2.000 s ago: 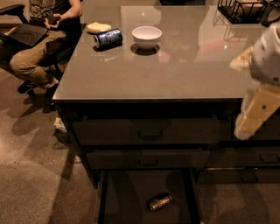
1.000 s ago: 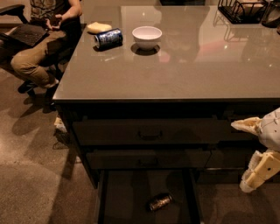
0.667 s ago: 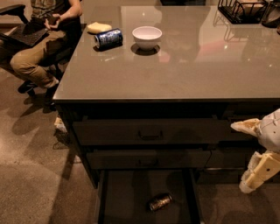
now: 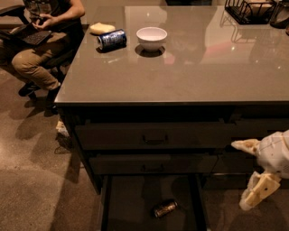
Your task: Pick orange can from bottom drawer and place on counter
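The orange can [image 4: 165, 209] lies on its side on the dark floor of the open bottom drawer [image 4: 131, 198], near the middle and toward the front. My gripper [image 4: 249, 171] hangs at the lower right, in front of the cabinet at about the height of the lower drawers, to the right of the can and above it. Its two pale fingers [image 4: 258, 193] are spread apart and hold nothing. The counter [image 4: 180, 67] is a glossy grey-beige top above the drawers.
On the far left of the counter lie a blue can [image 4: 112, 39], a white bowl [image 4: 151, 38] and a yellowish sponge [image 4: 101, 28]. A black wire rack [image 4: 250, 10] stands at the back right. A seated person with a laptop [image 4: 40, 36] is at the left.
My gripper has come down from counter height at the right to beside the lower drawers. Over the last second it has moved again. The can has not moved.
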